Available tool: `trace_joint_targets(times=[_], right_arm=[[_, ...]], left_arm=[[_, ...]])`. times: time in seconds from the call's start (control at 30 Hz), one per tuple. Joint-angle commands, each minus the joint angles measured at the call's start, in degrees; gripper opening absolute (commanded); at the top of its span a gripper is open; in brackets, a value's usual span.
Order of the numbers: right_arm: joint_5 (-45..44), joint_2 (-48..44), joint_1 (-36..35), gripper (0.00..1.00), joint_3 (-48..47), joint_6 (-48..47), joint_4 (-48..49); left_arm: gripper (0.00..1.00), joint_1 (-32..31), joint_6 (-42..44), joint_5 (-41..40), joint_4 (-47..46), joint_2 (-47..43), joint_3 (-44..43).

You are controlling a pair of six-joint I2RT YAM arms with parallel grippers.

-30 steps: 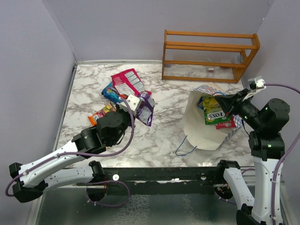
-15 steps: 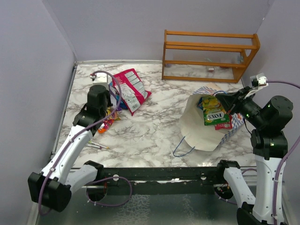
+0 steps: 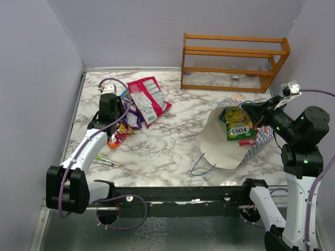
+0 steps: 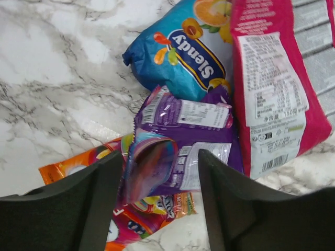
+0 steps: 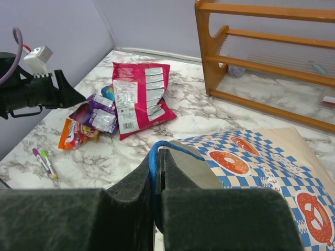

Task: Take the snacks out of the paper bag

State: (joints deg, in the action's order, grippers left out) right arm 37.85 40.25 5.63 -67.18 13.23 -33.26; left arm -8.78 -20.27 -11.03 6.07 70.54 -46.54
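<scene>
The paper bag (image 3: 222, 144) lies on its side at the right, mouth facing the front left, with a yellow-green packet (image 3: 238, 125) and a red one showing inside. My right gripper (image 5: 158, 157) is shut on the bag's rim and blue cord handle (image 5: 153, 157), holding the mouth up. At the back left lies a pile of snacks: a red-pink packet (image 4: 272, 89), a blue chip bag (image 4: 183, 47), a purple packet (image 4: 188, 136) and an orange one (image 4: 78, 164). My left gripper (image 4: 159, 193) hovers open just over the purple packet, gripping nothing.
An orange wooden rack (image 3: 233, 63) stands at the back right. Two thin pens (image 3: 107, 162), pink and green, lie near the left front of the marble table (image 3: 172, 141). The bag's second blue handle (image 3: 201, 167) trails toward the front edge.
My left arm swung from the table's middle to the pile at the back left with the purple packet, then opened and let it go there. The right gripper kept its hold.
</scene>
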Motion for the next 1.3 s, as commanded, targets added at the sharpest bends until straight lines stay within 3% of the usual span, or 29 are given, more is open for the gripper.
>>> trace_joint_targets(times=[0.0, 0.17, 0.3, 0.47, 0.7, 0.93, 1.07, 1.27], right_arm=[[1.49, 0.0, -0.18, 0.02, -1.67, 0.2, 0.55], [1.71, 0.01, -0.18, 0.02, -1.89, 0.3, 0.3], [2.19, 0.17, -0.18, 0.02, -1.8, 0.43, 0.64], [3.1, 0.36, -0.18, 0.02, -2.29, 0.72, 0.81], [5.64, 0.44, -0.18, 0.02, -1.85, 1.24, 1.4], [21.0, -2.96, -0.18, 0.02, 11.23, 14.56, 10.6], [22.37, -7.99, -0.18, 0.02, 18.61, 16.46, 8.71], [23.89, -12.01, -0.18, 0.02, 26.38, 19.95, 8.7]], left_arm=[[0.74, 1.48, -1.36, 0.2, -0.74, -0.8, -0.5], [0.8, 1.48, -1.63, 2.37, -0.21, -5.39, -0.31], [0.8, 1.35, -3.32, 9.49, 1.72, -8.05, -1.84], [0.72, -3.42, -8.12, 19.66, 1.35, -11.57, -1.89], [0.67, -26.37, -10.12, 10.23, -1.98, -14.64, -3.24], [0.65, -42.98, -9.73, 2.75, -7.77, -13.15, -1.45], [0.65, -47.49, -9.68, 0.55, -8.63, -12.36, -0.08], [0.65, -48.33, -9.97, -0.17, -8.41, -13.75, 1.39]])
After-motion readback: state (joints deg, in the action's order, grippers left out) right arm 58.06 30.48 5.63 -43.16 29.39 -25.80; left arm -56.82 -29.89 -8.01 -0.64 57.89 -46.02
